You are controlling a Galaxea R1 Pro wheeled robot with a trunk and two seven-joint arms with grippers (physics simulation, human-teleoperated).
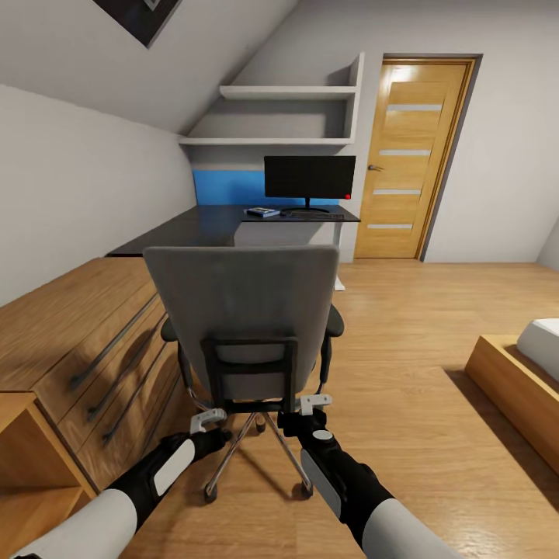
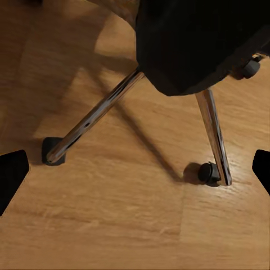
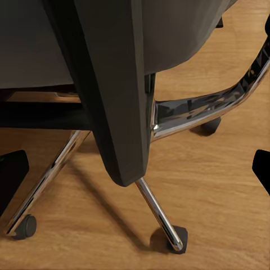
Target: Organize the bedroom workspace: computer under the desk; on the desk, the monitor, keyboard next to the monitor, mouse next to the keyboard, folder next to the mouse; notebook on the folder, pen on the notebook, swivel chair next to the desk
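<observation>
Swivel chair (image 1: pixel 242 326) stands on the wooden floor (image 1: pixel 419 373), its grey back turned to the robot, well short of the desk (image 1: pixel 210 225) at the far wall. A long wooden dresser (image 1: pixel 70 334) runs along the left, just beside the chair.

Left gripper (image 1: pixel 208 420) and right gripper (image 1: pixel 314 404) both sit low behind the chair, near the bottom of the black back frame. Both have their fingers spread, clasping nothing. The wrist cameras look at the chrome legs (image 2: pixel 93 115) and casters (image 2: pixel 208 172).

On the far desk: monitor (image 1: pixel 309 178) upright, red dot at its lower right corner. Keyboard (image 1: pixel 310 215) lies at its foot. Blue folder (image 1: pixel 262 212) rests left of the keyboard, something dark on top; too small to tell more.
</observation>
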